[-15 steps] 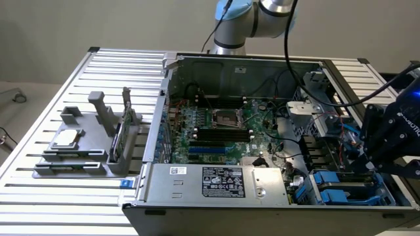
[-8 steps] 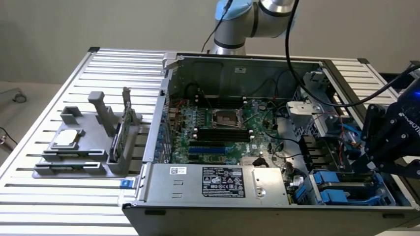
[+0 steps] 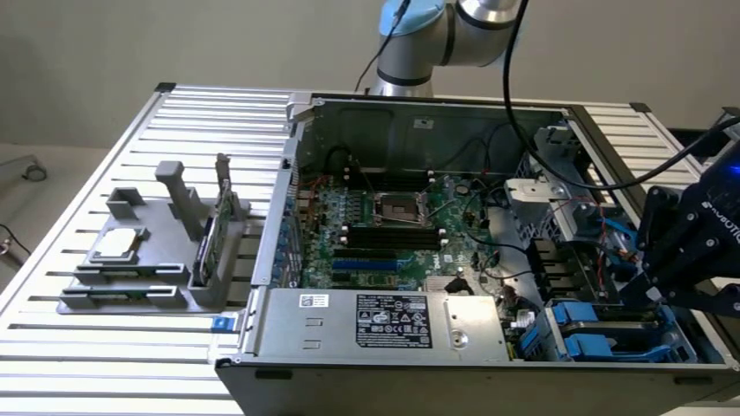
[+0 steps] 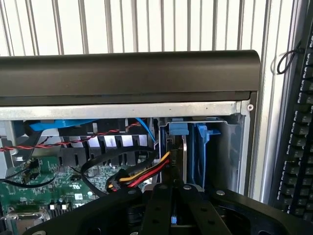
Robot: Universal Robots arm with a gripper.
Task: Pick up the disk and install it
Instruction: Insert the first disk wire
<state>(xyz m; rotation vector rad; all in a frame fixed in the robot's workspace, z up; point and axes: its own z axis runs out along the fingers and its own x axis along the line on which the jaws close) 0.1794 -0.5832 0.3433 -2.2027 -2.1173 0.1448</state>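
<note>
One claw (image 4: pixel 171 196), pressed together beside the disk (image 4: pixel 177 147) standing edgewise in the computer case's (image 3: pixel 347 325) drive bay, may or may not have been gripping its stiff, probably weighty, shock-sensitive body near the blue rails.

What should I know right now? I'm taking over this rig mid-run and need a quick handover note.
Gripper: shut, down inside the open computer case at the drive bays, at the exterior view's right.
Disk: standing on edge in the bay, blue rails showing, right in front of the fingers; whether they clamp it I cannot tell.
Other blue carrier: beside it in the bay.
Done: disk brought to the bay.
Left: whether it is fully seated cannot be judged.
</note>
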